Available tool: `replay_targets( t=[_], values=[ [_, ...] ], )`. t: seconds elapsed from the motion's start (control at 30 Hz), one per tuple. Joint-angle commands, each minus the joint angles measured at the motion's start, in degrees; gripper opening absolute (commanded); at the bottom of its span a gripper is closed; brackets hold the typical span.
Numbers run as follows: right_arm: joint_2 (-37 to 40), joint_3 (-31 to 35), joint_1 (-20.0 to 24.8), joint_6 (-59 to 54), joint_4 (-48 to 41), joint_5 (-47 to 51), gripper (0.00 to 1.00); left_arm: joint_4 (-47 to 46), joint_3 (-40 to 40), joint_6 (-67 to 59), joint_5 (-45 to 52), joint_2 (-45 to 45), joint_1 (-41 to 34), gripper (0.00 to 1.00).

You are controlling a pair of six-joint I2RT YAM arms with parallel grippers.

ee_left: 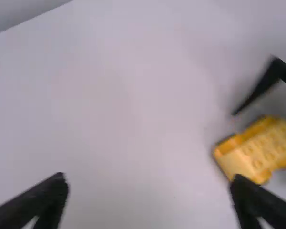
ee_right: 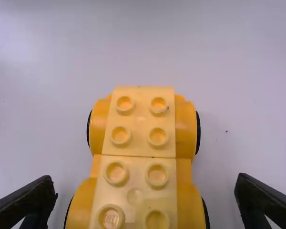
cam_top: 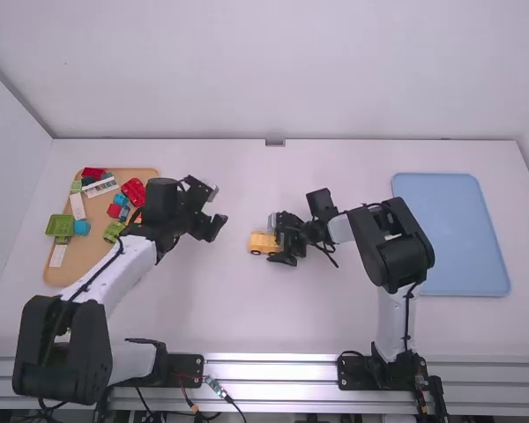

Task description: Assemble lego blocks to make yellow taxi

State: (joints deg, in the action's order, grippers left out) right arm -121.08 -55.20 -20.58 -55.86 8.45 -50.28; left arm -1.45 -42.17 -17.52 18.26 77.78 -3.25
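- Between the fingers of my right hand (ee_right: pixel 147 204) I have the yellow car (ee_right: pixel 97 125), upright on its black wheels (ee_right: pixel 198 134) on the table (ee_right: pixel 248 86).
- Its base is together, with pale yellow bricks (ee_right: pixel 138 121) along the top. Their studs are bare, so I judge the cab or roof is what's left to add.
- My right hand is wide apart, a finger on each side of the car, with a gap to both; I hold nothing in it.
- My left hand (cam_top: pixel 213 210) is off to the car's other side, well apart from it, fingers spread, nothing in them.
- Behind my right hand, away from the car, lies the blue tray (cam_top: pixel 450 233).
- Past my left hand is the tan board (cam_top: pixel 100 210), with loose blocks (cam_top: pixel 133 191) in red, blue, green and white.
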Motion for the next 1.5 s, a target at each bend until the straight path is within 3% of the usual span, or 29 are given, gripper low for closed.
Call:
replay_targets(
  t=[0.0,0.13,0.27,0.4,0.47,0.63,0.7,0.83,1.0,1.3,1.47],
  values=[
    [1.5,-1.0,1.0,-1.2,-2.2,0.9,0.99,-0.1,0.5,13.6,-10.7,-4.0,2.5,0.99],
    [8.0,-1.0,3.0,-7.0,-11.9,0.7,0.99,-1.8,0.5,16.6,-19.0,-6.5,5.3,0.99],
    [15.3,-1.0,5.7,-4.2,-17.5,3.2,0.99,-1.8,0.5,16.4,-23.2,-6.9,5.8,0.99],
    [21.1,-0.9,7.0,7.6,-17.7,11.6,0.99,-1.5,0.5,19.7,-25.0,-6.9,5.5,0.99],
    [23.1,-0.7,7.1,12.3,-17.9,15.8,0.99,-1.9,0.5,27.1,-30.2,-6.7,6.8,0.99],
    [24.2,-0.2,6.7,14.1,-17.9,19.1,0.99,-5.5,-0.3,36.6,-29.8,-5.5,13.0,0.99],
    [24.2,0.1,6.7,14.1,-17.9,19.3,0.99,-7.8,-2.0,39.0,-27.0,-3.4,17.1,0.94],
    [24.2,0.2,7.1,14.1,-17.9,19.0,0.99,-12.7,-8.1,41.2,-20.2,3.1,23.0,0.94],
    [24.2,0.3,7.1,14.1,-18.0,19.3,0.99,-17.2,-15.7,45.7,-20.6,11.6,24.7,0.96],
    [24.2,0.6,7.1,14.6,-17.7,20.5,0.99,-34.0,-40.3,48.0,-13.0,33.6,24.9,0.98],
    [24.2,0.6,7.1,15.6,-17.8,22.5,0.99,-41.7,-45.9,57.4,-17.6,37.5,24.5,0.99]
  ],
)
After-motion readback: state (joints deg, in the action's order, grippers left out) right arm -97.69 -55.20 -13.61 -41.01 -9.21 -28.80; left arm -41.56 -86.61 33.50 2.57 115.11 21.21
